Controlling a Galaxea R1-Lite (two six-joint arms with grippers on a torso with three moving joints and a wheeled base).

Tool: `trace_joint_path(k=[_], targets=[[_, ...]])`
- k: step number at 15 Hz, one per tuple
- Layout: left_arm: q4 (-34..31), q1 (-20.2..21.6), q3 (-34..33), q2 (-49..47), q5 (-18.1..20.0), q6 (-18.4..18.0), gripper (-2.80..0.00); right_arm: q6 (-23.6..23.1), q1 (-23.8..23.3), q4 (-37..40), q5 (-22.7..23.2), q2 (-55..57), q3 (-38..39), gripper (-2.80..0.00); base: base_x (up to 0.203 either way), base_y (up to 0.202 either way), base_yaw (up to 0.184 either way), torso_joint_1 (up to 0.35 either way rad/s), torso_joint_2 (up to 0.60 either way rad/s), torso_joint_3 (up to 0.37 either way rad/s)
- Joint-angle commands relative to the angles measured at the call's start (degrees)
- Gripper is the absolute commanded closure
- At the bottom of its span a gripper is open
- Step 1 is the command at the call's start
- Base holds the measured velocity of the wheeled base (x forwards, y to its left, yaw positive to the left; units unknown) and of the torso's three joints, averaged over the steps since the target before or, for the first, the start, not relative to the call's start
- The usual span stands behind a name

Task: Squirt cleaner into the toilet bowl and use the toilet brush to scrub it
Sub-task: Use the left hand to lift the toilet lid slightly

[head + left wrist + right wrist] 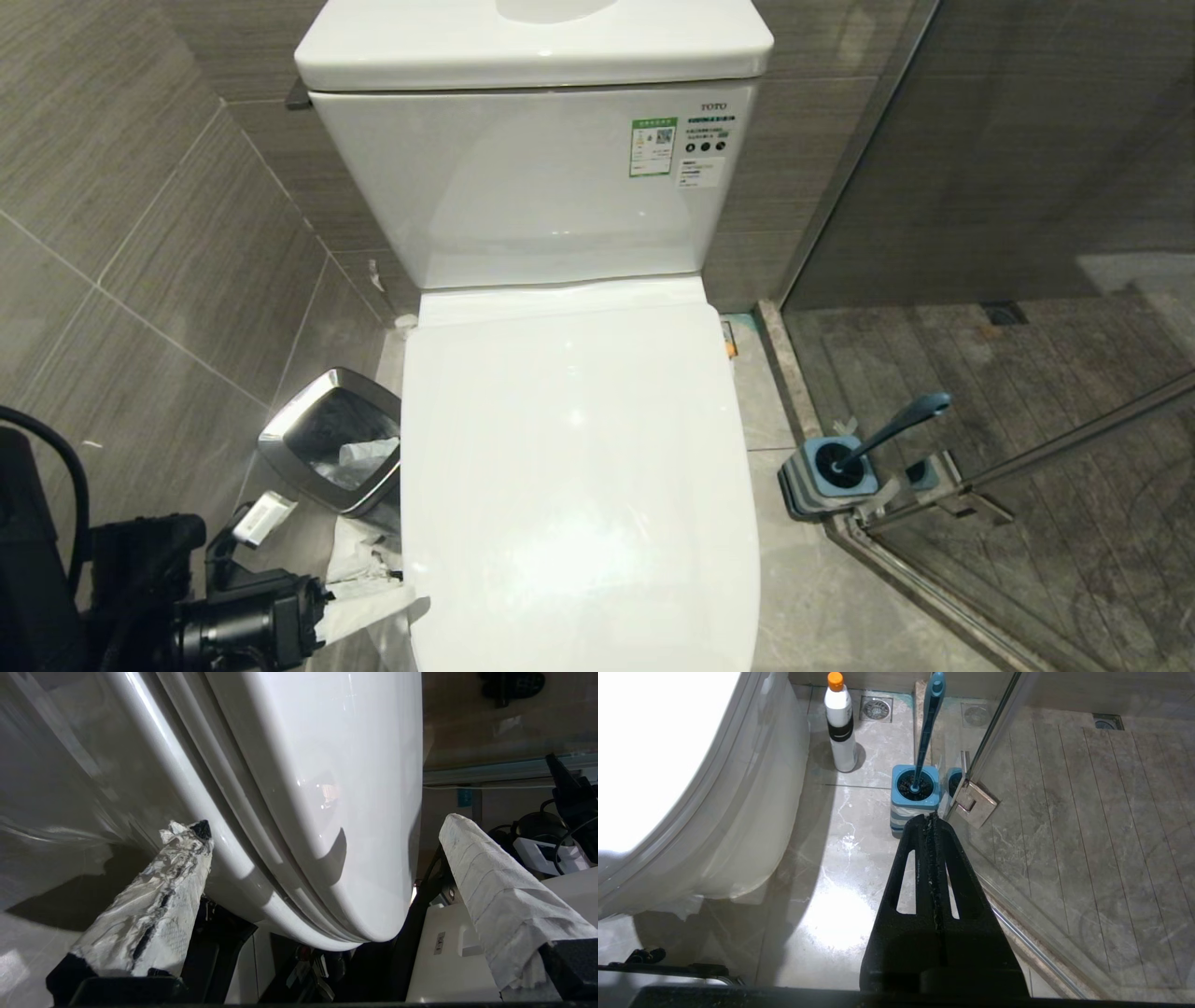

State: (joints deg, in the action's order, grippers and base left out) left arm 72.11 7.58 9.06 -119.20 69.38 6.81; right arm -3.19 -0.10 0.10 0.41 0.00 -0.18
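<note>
Tiled bathroom flooring is being overlooked while the left gripper (pixel 322 868), fingers (pixel 154 905) apart, is being positioned astride the closed lid's (pixel 336 788) edge, presumably for lifting.

Left arm (pixel 140 597) is all matte black with a thick black cable (pixel 65 467) looping over it and a small white tag clipped on. The left claw (pixel 322 858) has both fingers (pixel 495 891) wrapped in white paper towel, one wrap grubby and torn. The right claw (pixel 933 826) is bare black, slotted triangular fingers with crumbly grit along the seam.
</note>
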Motion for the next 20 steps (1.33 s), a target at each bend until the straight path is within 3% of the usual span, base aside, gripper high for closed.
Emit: trace_joint_path(k=[1,13,20], targets=[[0.4,-0.4,-0.2,-0.4,0.4,0.0,-2.80,-0.1,0.0,0.0,0.0,0.1,0.0,0.00,0.000,0.000,0.000,0.000,0.00,0.000],[3.7,-1.4,-1.1,-0.6,0.5,0.6,-2.80,-0.1,0.0,0.0,0.0,0.1,0.0,0.00,0.000,0.000,0.000,0.000,0.00,0.000],[7.6,-1.7,-1.5,-4.4,-2.3,0.0,-2.80,-0.1,0.0,0.0,0.0,0.1,0.0,0.00,0.000,0.000,0.000,0.000,0.00,0.000]])
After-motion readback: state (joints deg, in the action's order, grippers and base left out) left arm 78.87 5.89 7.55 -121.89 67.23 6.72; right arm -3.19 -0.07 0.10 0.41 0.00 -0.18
